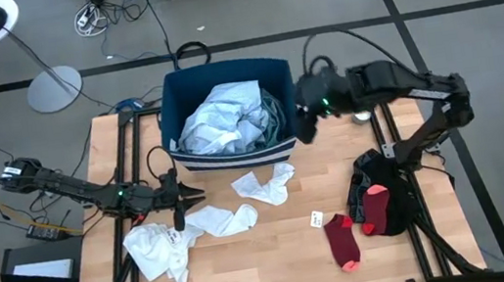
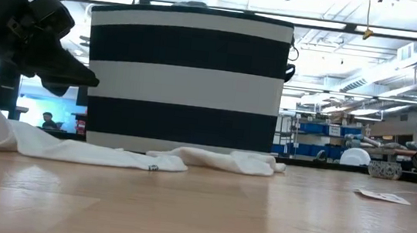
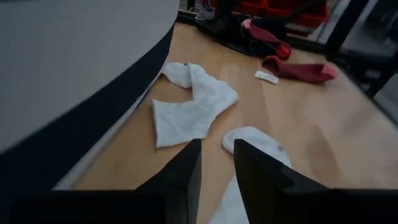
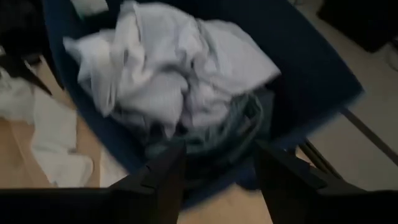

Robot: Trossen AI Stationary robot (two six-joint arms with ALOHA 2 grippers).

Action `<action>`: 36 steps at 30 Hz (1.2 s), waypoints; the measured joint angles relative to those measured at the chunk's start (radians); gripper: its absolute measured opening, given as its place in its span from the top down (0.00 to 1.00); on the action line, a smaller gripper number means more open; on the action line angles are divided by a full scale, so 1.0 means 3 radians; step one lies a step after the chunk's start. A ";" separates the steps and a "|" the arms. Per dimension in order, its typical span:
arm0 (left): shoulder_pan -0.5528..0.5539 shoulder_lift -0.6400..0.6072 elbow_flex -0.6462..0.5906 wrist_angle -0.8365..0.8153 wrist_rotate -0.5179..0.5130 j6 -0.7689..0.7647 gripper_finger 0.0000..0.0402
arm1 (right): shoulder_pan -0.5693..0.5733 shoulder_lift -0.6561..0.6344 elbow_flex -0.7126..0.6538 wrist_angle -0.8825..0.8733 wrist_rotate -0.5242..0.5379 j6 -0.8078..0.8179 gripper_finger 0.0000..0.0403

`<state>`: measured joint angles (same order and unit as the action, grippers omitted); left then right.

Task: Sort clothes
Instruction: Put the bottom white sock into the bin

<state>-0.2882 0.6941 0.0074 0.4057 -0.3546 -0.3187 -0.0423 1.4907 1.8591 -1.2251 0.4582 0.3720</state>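
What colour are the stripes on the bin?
The bin has navy and white stripes, clearest in the low view.

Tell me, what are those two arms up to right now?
Left gripper open, empty, above white sock. Right gripper open, empty, over bin's edge. Light shirts in bin; red sock on table. Nothing in the way.

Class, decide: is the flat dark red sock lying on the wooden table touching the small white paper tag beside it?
Apart. The high view shows bare wood between the dark red sock and the white tag.
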 joint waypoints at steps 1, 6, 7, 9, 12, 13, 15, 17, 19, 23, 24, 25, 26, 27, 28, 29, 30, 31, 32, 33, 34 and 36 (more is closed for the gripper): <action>0.0000 0.0000 0.0000 -0.0001 0.0001 -0.0104 0.75 | 0.0090 -0.0028 0.0000 -0.0112 0.0086 0.0090 0.54; 0.0000 0.0000 0.0000 0.0035 0.0002 -0.0455 0.75 | 0.0577 -0.0175 0.0000 -0.0525 0.0416 0.0613 0.54; 0.0001 0.0000 0.0000 0.0049 0.0023 -0.0458 0.75 | 0.0692 -0.0194 0.0000 -0.0596 0.0484 0.0729 0.54; 0.0001 0.0000 0.0000 0.0098 0.0133 -0.0436 0.75 | 0.0945 -0.0211 0.0000 -0.0755 0.0657 0.0972 0.54; 0.0000 0.0003 0.0076 0.0004 0.0276 -0.0419 0.75 | 0.1375 -0.0212 -0.0049 -0.1025 0.0997 0.1417 0.54; 0.0000 0.0003 0.0146 -0.0046 0.0303 -0.0390 0.75 | 0.1520 -0.0219 -0.0118 -0.1102 0.1131 0.1586 0.54; 0.0000 -0.0001 0.0372 -0.0313 0.0328 -0.0319 0.75 | 0.1790 -0.0243 -0.0337 -0.1156 0.1363 0.1943 0.54; 0.0000 0.0000 0.0660 -0.0826 0.0325 -0.0214 0.75 | 0.2011 -0.0289 -0.0632 -0.1133 0.1482 0.2276 0.55; 0.0000 0.0021 0.0988 -0.1396 0.0317 -0.0156 0.75 | 0.2189 -0.0339 -0.0951 -0.1124 0.1530 0.2682 0.55; 0.0000 0.0235 0.1626 -0.2372 0.0368 -0.0104 0.75 | 0.2453 -0.0390 -0.1664 -0.1005 0.1561 0.3549 0.55; 0.0000 0.0335 0.1758 -0.2520 0.0393 -0.0106 0.75 | 0.2510 -0.0410 -0.1844 -0.0938 0.1582 0.3736 0.55; 0.0000 0.0449 0.1881 -0.2632 0.0423 -0.0116 0.75 | 0.2562 -0.0429 -0.2013 -0.0863 0.1621 0.3917 0.55; 0.0000 0.0569 0.1990 -0.2735 0.0466 -0.0150 0.75 | 0.2611 -0.0443 -0.2194 -0.0760 0.1681 0.4110 0.55; 0.0000 0.0694 0.2077 -0.2853 0.0494 -0.0169 0.75 | 0.2649 -0.0453 -0.2373 -0.0606 0.1781 0.4283 0.55; 0.0000 0.0839 0.2159 -0.2954 0.0544 -0.0185 0.75 | 0.2690 -0.0456 -0.2542 -0.0449 0.1896 0.4418 0.55; 0.0000 0.0996 0.2231 -0.3009 0.0563 -0.0187 0.75 | 0.2735 -0.0465 -0.2716 -0.0277 0.2035 0.4524 0.55; 0.0000 0.1160 0.2292 -0.3037 0.0572 -0.0186 0.75 | 0.2778 -0.0477 -0.2887 -0.0107 0.2177 0.4612 0.55; 0.0000 0.1298 0.2330 -0.3064 0.0587 -0.0187 0.75 | 0.2808 -0.0481 -0.3034 0.0049 0.2309 0.4675 0.55; 0.0000 0.1428 0.2365 -0.3095 0.0601 -0.0187 0.75 | 0.2832 -0.0480 -0.3179 0.0227 0.2423 0.4749 0.56; 0.0000 0.1560 0.2402 -0.3092 0.0639 -0.0187 0.75 | 0.2857 -0.0480 -0.3301 0.0384 0.2494 0.4814 0.56; 0.0000 0.1690 0.2441 -0.3066 0.0669 -0.0188 0.75 | 0.2879 -0.0480 -0.3411 0.0529 0.2544 0.4845 0.56; 0.0000 0.1927 0.2490 -0.3061 0.0751 -0.0199 0.75 | 0.2911 -0.0477 -0.3602 0.0896 0.2591 0.4812 0.56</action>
<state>-0.2882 1.2721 0.7545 -0.5125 -0.1291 -0.3784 0.8312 1.3476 0.7785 -0.9561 1.2356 1.8155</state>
